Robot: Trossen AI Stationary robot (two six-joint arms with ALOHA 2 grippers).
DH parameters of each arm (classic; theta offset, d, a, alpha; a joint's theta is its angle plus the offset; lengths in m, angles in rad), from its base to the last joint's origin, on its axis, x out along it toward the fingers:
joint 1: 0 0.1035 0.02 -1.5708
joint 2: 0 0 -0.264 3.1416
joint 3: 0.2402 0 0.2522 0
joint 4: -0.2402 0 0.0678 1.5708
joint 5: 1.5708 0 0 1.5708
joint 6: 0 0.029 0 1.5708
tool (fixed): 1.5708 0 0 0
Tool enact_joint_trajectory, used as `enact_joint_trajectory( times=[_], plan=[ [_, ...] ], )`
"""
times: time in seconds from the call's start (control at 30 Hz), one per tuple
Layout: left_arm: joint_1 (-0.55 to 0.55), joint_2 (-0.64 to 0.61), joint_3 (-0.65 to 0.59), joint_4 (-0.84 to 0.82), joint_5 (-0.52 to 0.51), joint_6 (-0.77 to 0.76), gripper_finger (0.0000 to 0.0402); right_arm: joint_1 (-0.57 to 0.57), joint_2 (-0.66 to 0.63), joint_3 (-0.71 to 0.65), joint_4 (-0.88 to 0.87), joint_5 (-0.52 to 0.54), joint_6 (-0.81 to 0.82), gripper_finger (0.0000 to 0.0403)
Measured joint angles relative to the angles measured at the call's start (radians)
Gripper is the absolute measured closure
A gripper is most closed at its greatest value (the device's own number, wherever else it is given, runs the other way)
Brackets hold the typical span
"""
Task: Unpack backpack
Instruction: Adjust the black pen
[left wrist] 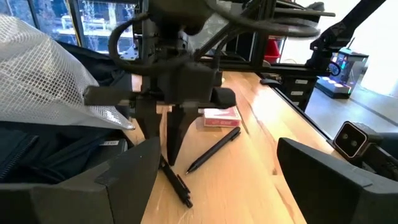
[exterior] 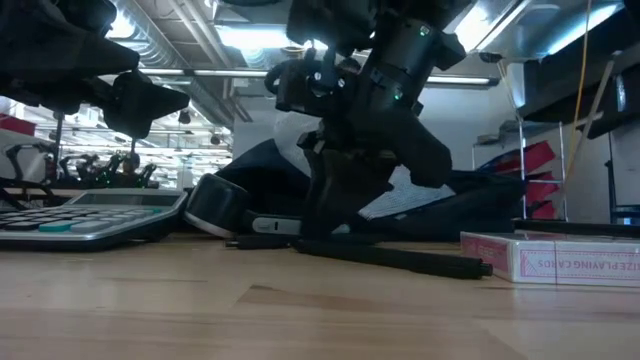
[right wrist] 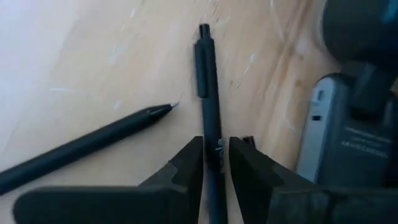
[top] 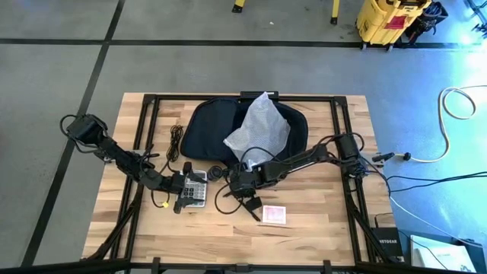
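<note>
The dark backpack (top: 209,125) lies at the table's far middle, with a crinkly clear plastic bag (top: 259,129) resting on it. In front of it, two black pens lie on the wood. My right gripper (right wrist: 216,158) stands over one pen (right wrist: 208,93), part open around it. The other pen (right wrist: 81,149) lies slanting beside it. My left gripper (left wrist: 211,186) waits open and level above the calculator (top: 196,187), facing the right gripper (left wrist: 171,155). My right gripper straddles the pen's barrel (right wrist: 212,134), below the clip, with its two fingertips. The fingers slant down from above, one on each side of the pen. The pen lies flat on the table.
A box of playing cards (top: 274,214) lies near the front, right of the pens. A black round object (exterior: 215,205) and a grey device (right wrist: 336,143) sit between calculator and gripper. A black cable (top: 176,141) lies left of the backpack. Bare wood spans the near edge.
</note>
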State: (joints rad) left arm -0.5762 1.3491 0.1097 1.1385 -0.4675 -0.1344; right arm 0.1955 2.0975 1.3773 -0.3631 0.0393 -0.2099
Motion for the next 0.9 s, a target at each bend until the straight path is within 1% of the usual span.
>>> enact_joint_trajectory(
  times=[0.23,0.47,0.6,0.77,0.9],
  plan=[
    [0.0,0.0,0.0,-0.007,0.0,-0.011,0.0092,0.0,0.007,0.0,0.002,-0.005,0.001,0.0344],
    [0.0,0.0,0.0,-0.008,0.0,-0.012,0.0092,0.002,0.005,0.003,-0.034,-0.006,0.02,0.0376],
    [0.0,0.0,0.0,-0.007,0.0,-0.015,0.0092,0.013,0.005,0.005,-0.042,-0.005,0.024,0.0377],
    [0.0,0.0,0.0,-0.007,0.0,-0.015,0.0092,0.019,0.006,0.037,-0.108,-0.005,0.06,0.0374],
    [0.0,0.0,0.0,-0.007,0.0,-0.015,0.0092,0.022,0.008,0.085,-0.195,-0.019,0.091,0.0374]
  ],
)
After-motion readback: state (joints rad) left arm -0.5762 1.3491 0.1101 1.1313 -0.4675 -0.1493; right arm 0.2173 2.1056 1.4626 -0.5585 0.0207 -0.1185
